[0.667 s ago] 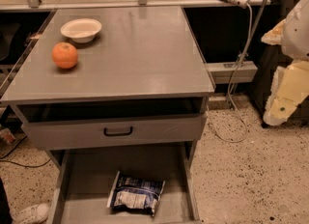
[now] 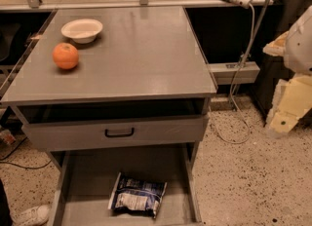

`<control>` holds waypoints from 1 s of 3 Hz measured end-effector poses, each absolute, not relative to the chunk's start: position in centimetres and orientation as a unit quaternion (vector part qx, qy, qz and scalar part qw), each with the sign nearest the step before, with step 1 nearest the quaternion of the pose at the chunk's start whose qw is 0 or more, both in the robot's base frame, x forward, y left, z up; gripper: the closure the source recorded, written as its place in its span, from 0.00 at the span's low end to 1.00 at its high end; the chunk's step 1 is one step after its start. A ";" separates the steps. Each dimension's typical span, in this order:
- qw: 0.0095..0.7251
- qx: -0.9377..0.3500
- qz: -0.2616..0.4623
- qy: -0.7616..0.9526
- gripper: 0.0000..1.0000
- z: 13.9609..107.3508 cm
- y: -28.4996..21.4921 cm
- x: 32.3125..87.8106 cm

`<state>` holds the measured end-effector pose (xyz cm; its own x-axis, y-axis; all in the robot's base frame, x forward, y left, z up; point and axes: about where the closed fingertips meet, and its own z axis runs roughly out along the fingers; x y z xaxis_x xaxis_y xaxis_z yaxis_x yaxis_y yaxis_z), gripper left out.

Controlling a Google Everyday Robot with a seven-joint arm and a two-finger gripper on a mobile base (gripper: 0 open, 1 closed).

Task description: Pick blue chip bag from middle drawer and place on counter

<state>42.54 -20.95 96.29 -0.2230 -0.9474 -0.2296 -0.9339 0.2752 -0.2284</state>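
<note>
The blue chip bag [image 2: 137, 197] lies crinkled on the floor of the open middle drawer [image 2: 92, 171], near its front and slightly right of centre. Above it, the grey counter [image 2: 131, 49] spans the cabinet top. My gripper [image 2: 287, 115] hangs at the far right of the view, off the cabinet's right side, higher than the upper drawer front and well apart from the bag. Nothing is seen in it.
An orange [image 2: 65, 55] and a white bowl [image 2: 82, 29] sit on the counter's left side. A grey drawer front with a black handle [image 2: 119, 132] juts out above the open drawer. Cables [image 2: 239, 88] hang right of the cabinet. A shoe [image 2: 30, 215] lies at lower left.
My arm at the right edge has shifted slightly down the view. The bag, orange and bowl have not moved.
</note>
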 end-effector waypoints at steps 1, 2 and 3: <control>0.160 -0.602 0.004 0.782 0.00 93.6 -18.9 40.1; 0.119 -0.611 0.049 0.781 0.00 87.5 -15.9 36.9; 0.120 -0.611 0.049 0.781 0.00 87.5 -15.8 36.9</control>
<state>36.90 -15.84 87.53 -0.2243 -0.9425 -0.2477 -0.9662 0.2482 -0.0693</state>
